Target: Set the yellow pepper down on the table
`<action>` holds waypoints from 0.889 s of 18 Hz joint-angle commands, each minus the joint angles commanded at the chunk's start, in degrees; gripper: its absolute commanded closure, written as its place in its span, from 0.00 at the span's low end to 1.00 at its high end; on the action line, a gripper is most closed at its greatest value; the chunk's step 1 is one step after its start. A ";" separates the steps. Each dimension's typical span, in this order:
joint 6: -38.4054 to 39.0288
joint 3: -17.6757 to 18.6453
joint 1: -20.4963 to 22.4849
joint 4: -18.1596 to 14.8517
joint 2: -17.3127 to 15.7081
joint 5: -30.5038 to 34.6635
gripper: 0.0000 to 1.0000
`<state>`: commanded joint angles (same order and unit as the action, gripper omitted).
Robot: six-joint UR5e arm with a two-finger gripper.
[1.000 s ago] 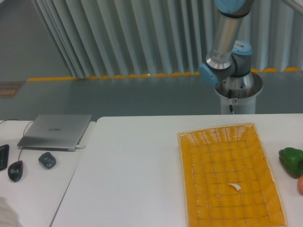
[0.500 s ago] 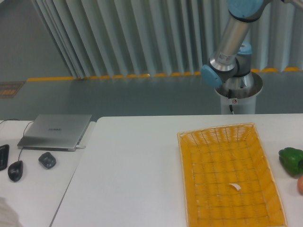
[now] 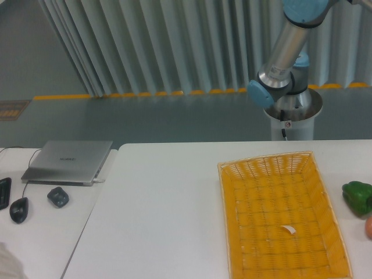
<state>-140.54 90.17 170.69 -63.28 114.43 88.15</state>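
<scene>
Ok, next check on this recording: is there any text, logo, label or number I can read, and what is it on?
None can be read.
Laptop: a faint mark on the grey lid, too blurred to read.
Robot base: a small red and white sticker, too small to read.
Basket: a small white tag inside, with no legible print.

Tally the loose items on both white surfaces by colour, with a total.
Green: 1, pepper
Orange: 2, woven basket, cut-off object at right edge
White: 1, scrap in basket
Grey: 1, laptop
Dark: 3, desk items
Total: 8
</scene>
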 joint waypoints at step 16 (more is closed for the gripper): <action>19.14 0.00 -8.87 -7.21 -8.44 -2.72 0.00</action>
<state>-121.40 90.18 161.82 -70.49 106.00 85.43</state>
